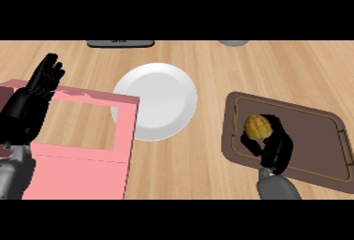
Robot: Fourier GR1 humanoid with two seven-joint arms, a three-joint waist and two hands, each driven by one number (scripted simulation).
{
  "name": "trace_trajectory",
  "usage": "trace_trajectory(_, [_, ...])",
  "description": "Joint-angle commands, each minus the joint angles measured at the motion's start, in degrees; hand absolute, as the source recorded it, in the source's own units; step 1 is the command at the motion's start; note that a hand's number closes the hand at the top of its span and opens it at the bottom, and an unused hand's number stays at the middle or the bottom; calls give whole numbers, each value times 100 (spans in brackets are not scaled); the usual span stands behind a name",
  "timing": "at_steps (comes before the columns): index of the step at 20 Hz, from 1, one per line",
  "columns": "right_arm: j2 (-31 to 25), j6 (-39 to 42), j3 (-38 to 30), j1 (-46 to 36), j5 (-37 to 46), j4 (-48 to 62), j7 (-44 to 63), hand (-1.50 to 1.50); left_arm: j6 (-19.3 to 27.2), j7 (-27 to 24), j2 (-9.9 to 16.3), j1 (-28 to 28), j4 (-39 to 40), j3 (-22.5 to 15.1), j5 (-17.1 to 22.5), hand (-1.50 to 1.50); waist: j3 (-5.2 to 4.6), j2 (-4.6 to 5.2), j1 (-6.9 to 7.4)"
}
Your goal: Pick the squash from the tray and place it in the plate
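Bright, even light overhead; soft shadow along the plate [155, 101], no glare.

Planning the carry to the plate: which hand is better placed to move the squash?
Right hand: it is curled at the squash on the tray. The left hand rests open, above the pink box.

The wooden bench [207, 173] carries a white plate [155, 101] at its middle. A brown tray [311, 140] lies to the right, a pink box [79, 161] to the left.

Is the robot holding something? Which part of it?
Yes. The right hand curls round the lower side of the yellow squash, over the brown tray. The left hand holds nothing.
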Motion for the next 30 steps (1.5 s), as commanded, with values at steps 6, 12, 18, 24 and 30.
trace_trajectory(6, [228,-392,581,-1470,1094,476,2489,150,-96,53,-167,-355,-21,-305,-39,0,91,145,459])
trace_trajectory(12, [230,109,553,-2718,1989,1314,4248,150,-176,22,-192,-505,56,-294,32,0,94,181,667])
trace_trajectory(18, [231,1007,764,-4148,2570,2437,6160,150,-153,49,-401,-666,158,-497,-34,0,130,239,814])
trace_trajectory(24, [230,277,532,-4636,2299,3047,6637,-150,-135,-87,-459,-756,316,-570,-185,0,154,310,840])
trace_trajectory(30, [230,-627,502,-4984,1941,3355,6064,-150,-168,-74,-491,-979,458,-485,-111,0,164,357,966])
